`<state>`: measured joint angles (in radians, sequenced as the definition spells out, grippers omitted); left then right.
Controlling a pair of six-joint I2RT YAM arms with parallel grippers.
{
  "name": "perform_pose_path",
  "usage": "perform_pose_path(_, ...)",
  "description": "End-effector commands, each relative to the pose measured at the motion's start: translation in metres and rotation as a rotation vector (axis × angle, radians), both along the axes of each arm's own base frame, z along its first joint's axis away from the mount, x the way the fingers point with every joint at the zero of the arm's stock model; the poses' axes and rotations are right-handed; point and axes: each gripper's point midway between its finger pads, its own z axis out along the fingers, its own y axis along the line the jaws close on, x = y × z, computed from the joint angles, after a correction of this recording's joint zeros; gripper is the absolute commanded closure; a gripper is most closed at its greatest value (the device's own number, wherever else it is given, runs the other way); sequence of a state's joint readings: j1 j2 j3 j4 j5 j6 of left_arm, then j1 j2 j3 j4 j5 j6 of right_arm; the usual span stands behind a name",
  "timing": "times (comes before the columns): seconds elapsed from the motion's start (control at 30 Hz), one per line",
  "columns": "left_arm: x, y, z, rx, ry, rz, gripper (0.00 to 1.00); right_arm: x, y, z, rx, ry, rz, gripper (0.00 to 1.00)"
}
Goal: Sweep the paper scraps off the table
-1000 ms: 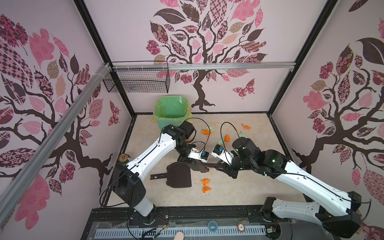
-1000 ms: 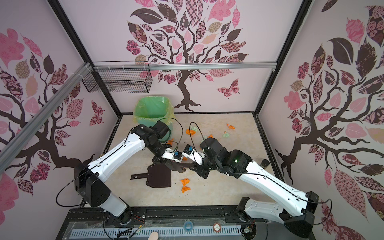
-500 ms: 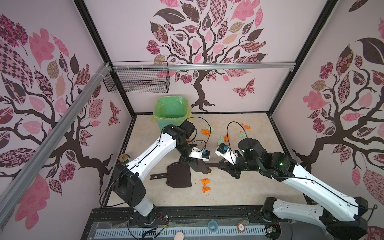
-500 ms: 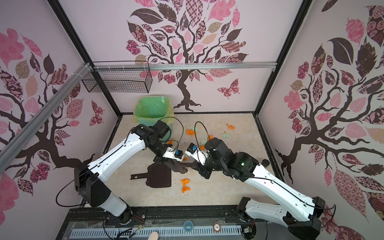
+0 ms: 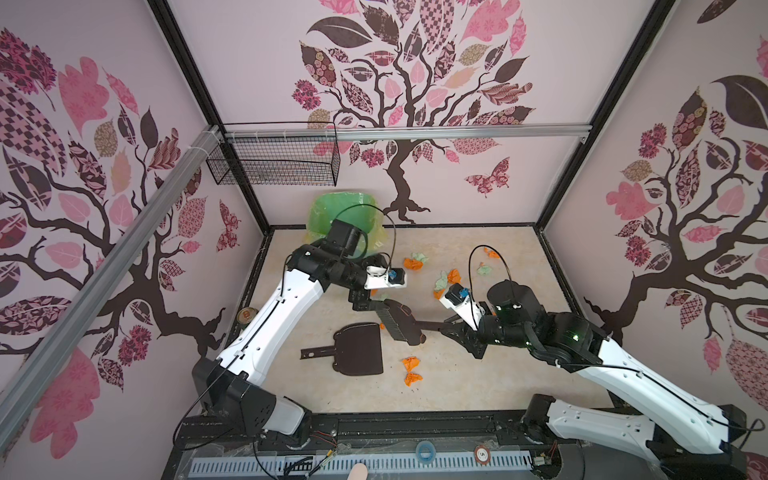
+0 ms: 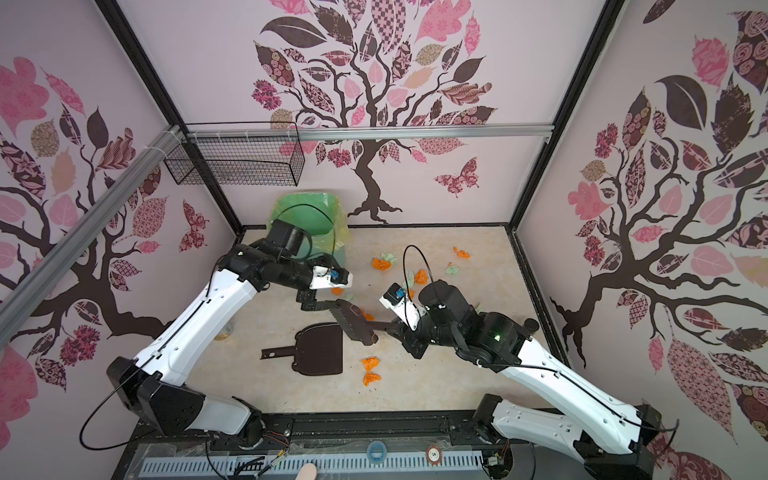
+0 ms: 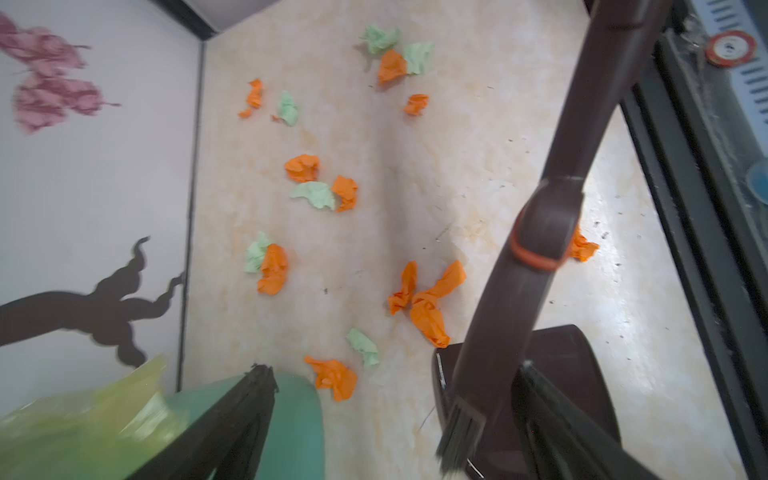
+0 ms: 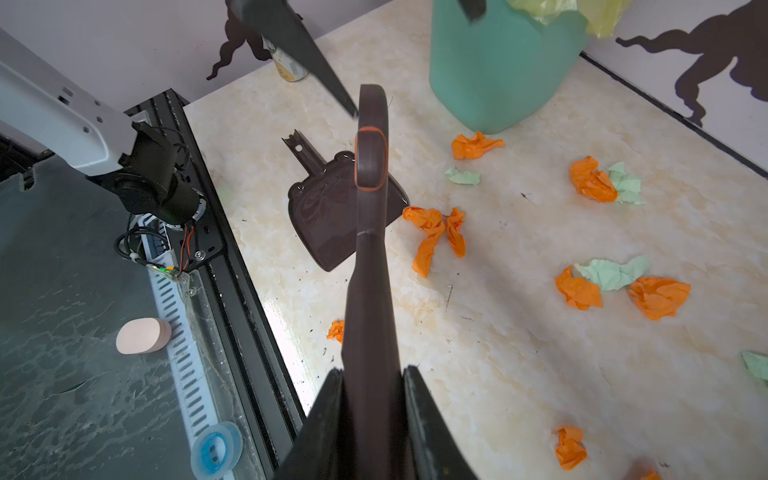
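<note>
Nearest us, we see two orange paper scraps (image 5: 411,370) on the surface (image 5: 478,386), just beside the dustpan (image 5: 359,349). Just past it, our right tool (image 8: 372,376) is clamped on the handle of the hand brush (image 5: 401,324). Our left tool (image 7: 395,367) stands wide apart around the brush head. Farther off, more orange and green scraps lie scattered before the bin (image 5: 340,208).

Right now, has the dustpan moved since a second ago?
No. The dustpan lies where it did, the same gap from the table's front edge and from the green bin.

Right tool (image 6: 400,329) grips brush (image 6: 354,323); dustpan (image 6: 318,353) lies just beside.
</note>
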<state>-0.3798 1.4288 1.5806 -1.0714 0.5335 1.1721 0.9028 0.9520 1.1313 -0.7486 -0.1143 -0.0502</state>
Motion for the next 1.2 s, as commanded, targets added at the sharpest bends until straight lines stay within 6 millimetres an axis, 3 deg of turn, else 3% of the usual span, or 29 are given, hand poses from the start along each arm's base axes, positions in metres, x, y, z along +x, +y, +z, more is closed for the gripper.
perform_pose_path(0.0,0.011,0.026,0.058,-0.171,-0.08,0.127,0.05,0.01,-0.017,0.012,0.014,-0.029,-0.117,1.0)
perform_pose_path(0.07,0.011,0.049,0.059,-0.205,-0.073,0.208,0.02,0.021,-0.033,0.016,-0.004,-0.043,-0.219,1.0)
perform_pose_path(0.13,0.001,0.07,0.044,-0.186,-0.064,0.254,0.02,0.034,-0.049,0.019,-0.04,-0.042,-0.325,1.0)
perform_pose_path(0.3,-0.036,0.129,-0.04,0.098,-0.03,0.303,0.02,0.07,-0.094,0.027,-0.184,-0.041,-0.62,1.0)
perform_pose_path(0.37,-0.058,0.152,-0.065,0.181,0.051,0.304,0.02,0.078,-0.096,0.031,-0.235,-0.044,-0.644,1.0)
perform_pose_path(0.43,-0.079,0.165,-0.078,0.213,0.155,0.306,0.02,0.086,-0.095,0.032,-0.27,-0.051,-0.664,1.0)
perform_pose_path(0.57,-0.124,0.172,-0.102,0.232,0.332,0.232,0.02,0.101,-0.087,0.031,-0.246,-0.031,-0.663,1.0)
perform_pose_path(0.73,-0.114,0.197,-0.173,0.42,0.071,0.224,0.02,0.111,-0.086,0.026,-0.161,0.012,-0.648,1.0)
perform_pose_path(0.83,-0.126,0.198,-0.202,0.462,0.094,0.162,0.04,0.111,-0.085,0.021,-0.17,0.023,-0.64,1.0)
perform_pose_path(0.9,-0.125,0.197,-0.21,0.448,0.168,0.166,0.11,0.109,-0.084,0.02,-0.17,0.026,-0.631,1.0)
perform_pose_path(1.1,-0.089,0.204,-0.213,0.448,0.162,0.214,0.64,0.104,-0.088,0.013,-0.178,0.033,-0.628,1.0)
perform_pose_path(1.17,-0.087,0.201,-0.217,0.462,0.132,0.192,0.7,0.103,-0.089,0.01,-0.182,0.035,-0.629,1.0)
